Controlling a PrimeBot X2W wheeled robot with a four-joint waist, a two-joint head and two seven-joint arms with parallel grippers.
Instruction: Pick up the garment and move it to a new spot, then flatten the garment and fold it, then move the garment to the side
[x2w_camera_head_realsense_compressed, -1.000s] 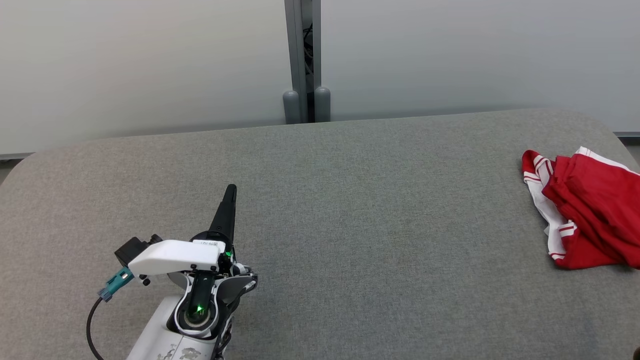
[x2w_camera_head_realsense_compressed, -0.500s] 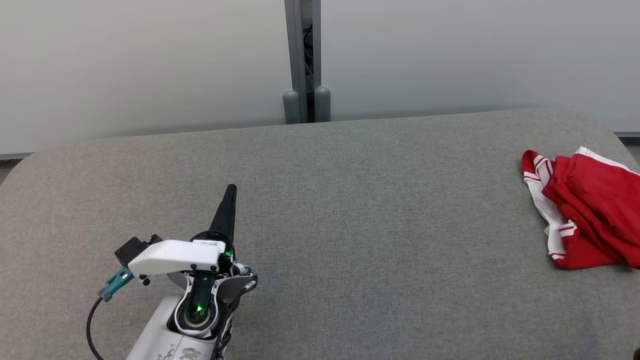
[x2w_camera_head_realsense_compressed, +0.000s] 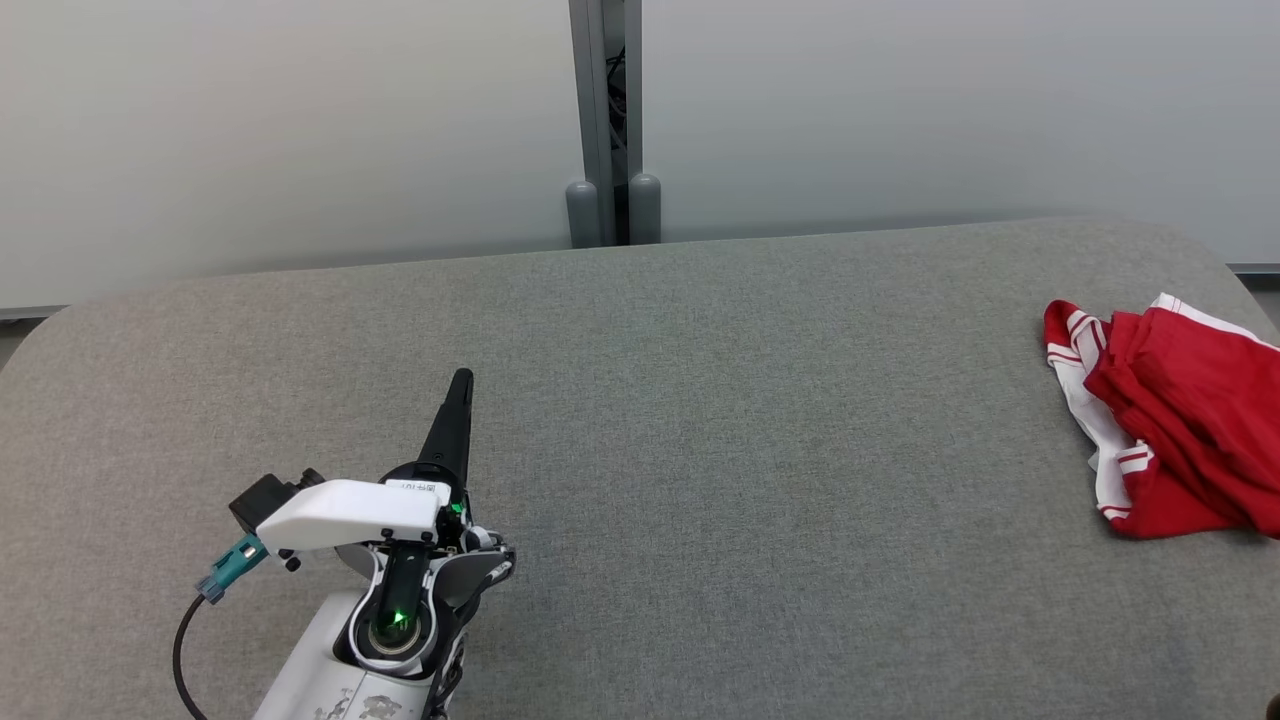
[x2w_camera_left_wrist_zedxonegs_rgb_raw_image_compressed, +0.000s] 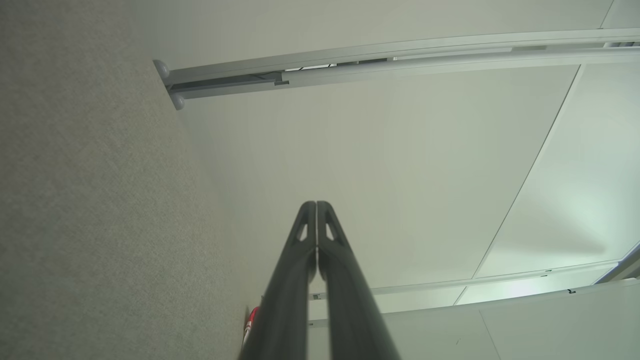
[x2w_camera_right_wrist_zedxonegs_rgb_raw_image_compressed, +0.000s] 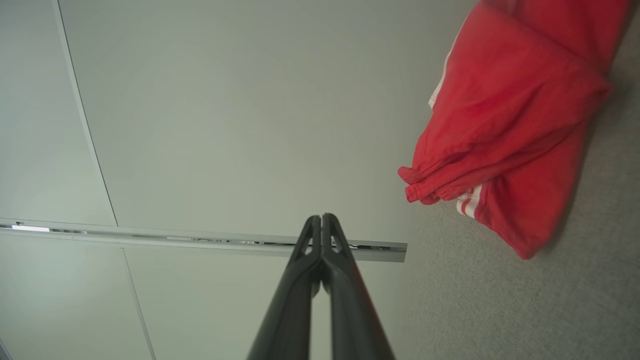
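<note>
The crumpled red-and-white garment (x2w_camera_head_realsense_compressed: 1170, 420) is lying at the right edge of the grey fabric-covered table (x2w_camera_head_realsense_compressed: 700, 420), well apart from the left gripper (x2w_camera_head_realsense_compressed: 458, 385), whose fingers are pressing together over the near left. The right gripper (x2w_camera_right_wrist_zedxonegs_rgb_raw_image_compressed: 321, 219), also pressed together and holding nothing, is pointing past the garment's side. Pale wall panels (x2w_camera_head_realsense_compressed: 300, 120) are standing behind.

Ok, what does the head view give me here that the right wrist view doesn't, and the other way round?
Head view: the left gripper, jaws shut, over the left part of the grey table, and the table's full width, which places the garment at its right edge. Right wrist view: the right gripper, jaws shut on nothing, with a close look at the garment's bunched folds. Both: the red, white-striped garment lying crumpled and untouched on the table.
</note>
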